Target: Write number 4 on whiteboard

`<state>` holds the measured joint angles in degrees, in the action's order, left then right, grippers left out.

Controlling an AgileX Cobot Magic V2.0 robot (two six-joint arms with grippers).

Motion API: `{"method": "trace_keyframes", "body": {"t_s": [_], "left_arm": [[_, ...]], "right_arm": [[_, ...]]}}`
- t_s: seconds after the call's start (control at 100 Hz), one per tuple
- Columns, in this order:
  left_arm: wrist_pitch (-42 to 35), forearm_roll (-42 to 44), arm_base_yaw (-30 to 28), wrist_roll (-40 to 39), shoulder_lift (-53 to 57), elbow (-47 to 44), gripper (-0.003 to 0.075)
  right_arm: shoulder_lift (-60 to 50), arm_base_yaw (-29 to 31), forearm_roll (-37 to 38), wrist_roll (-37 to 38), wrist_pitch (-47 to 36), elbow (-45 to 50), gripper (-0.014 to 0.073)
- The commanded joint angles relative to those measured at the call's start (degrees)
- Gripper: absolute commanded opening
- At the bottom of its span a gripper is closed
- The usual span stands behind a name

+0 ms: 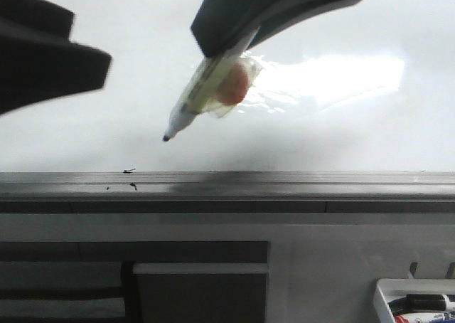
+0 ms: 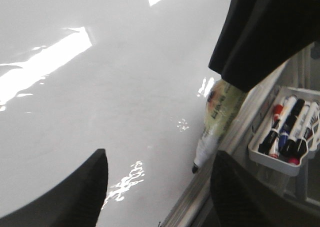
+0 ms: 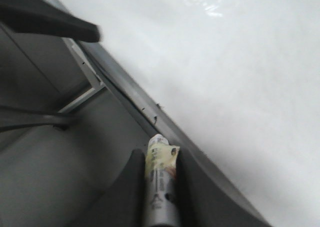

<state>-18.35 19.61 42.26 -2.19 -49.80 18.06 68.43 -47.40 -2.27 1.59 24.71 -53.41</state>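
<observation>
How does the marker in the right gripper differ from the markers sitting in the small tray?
The held marker is alone, uncapped, its black tip bare and aimed at the whiteboard; the tray markers lie capped, side by side in the white tray.
The held marker is wrapped in clear tape; the tray markers look bare.
The right gripper clamps the held one; nothing grips the tray markers.
Both have white barrels.

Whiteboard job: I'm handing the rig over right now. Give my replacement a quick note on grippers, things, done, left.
Right gripper: shut on the marker, uncapped, tip down near the whiteboard by its grey rail.
Left gripper: open, holding nothing, over the board.
Spare markers sit in a tray beyond the rail.
Done: marker gripped and brought to the board.
Left: no number 4 visible, only small black specks at the rail. Write the whole 4.
</observation>
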Motion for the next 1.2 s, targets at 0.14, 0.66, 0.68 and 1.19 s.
{"method": "trace_keyframes", "body": {"t_s": [0.14, 0.66, 0.68, 1.19], "left_arm": [[-0.3, -8.1, -0.1, -0.2, 8.9, -1.3, 0.0417], [-1.6, -10.3, -0.1, -0.2, 8.6, -2.0, 0.0417], [-1.6, -10.3, -0.1, -0.2, 8.6, -2.0, 0.0417], [-1.7, -10.6, -0.1, -0.2, 8.6, -2.0, 0.0417]], "right_arm": [[-0.2, 6.2, 0.3, -0.4, -3.2, -6.2, -0.0062], [7.0, 9.3, 1.4, -0.4, -7.5, -13.5, -0.0062], [7.2, 9.3, 1.4, -0.4, -7.1, -13.4, -0.0062], [3.0, 13.2, -0.7, -0.4, -3.4, -3.9, -0.0062]]}}
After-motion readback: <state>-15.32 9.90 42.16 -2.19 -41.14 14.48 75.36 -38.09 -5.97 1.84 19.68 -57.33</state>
